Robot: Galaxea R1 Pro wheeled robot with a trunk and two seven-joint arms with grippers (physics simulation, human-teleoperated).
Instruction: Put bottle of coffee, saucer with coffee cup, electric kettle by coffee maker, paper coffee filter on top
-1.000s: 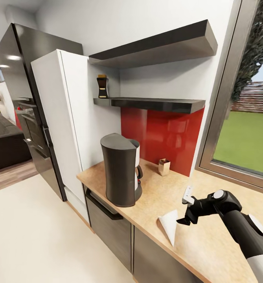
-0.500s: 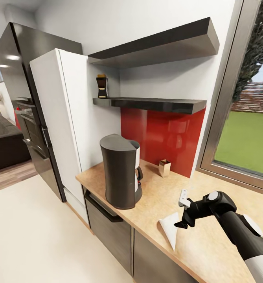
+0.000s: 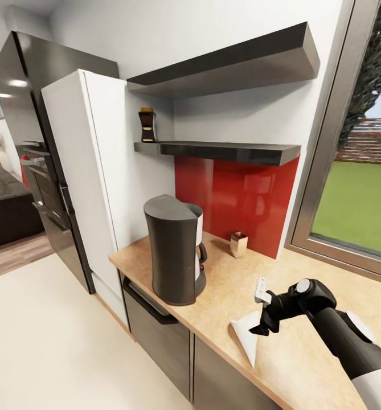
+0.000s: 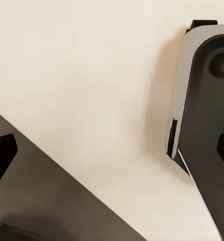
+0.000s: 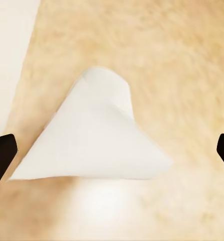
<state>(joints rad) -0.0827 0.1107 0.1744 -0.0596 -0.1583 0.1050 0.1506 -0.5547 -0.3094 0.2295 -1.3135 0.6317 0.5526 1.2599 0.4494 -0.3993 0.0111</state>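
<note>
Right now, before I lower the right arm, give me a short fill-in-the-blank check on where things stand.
1. The paper coffee filter lies flat on the ____.
2. The bottle of coffee stands on the lower kitchen ____.
3. The right gripper hangs over the filter with its jaws ____.
4. The coffee maker stands on the countertop in front of a ____ backsplash.

Missing words: countertop; shelf; open; red

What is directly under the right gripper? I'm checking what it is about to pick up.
Under the open right gripper lies the white paper coffee filter, flat on the kitchen countertop. The filter hides the patch of wood beneath it.
</note>
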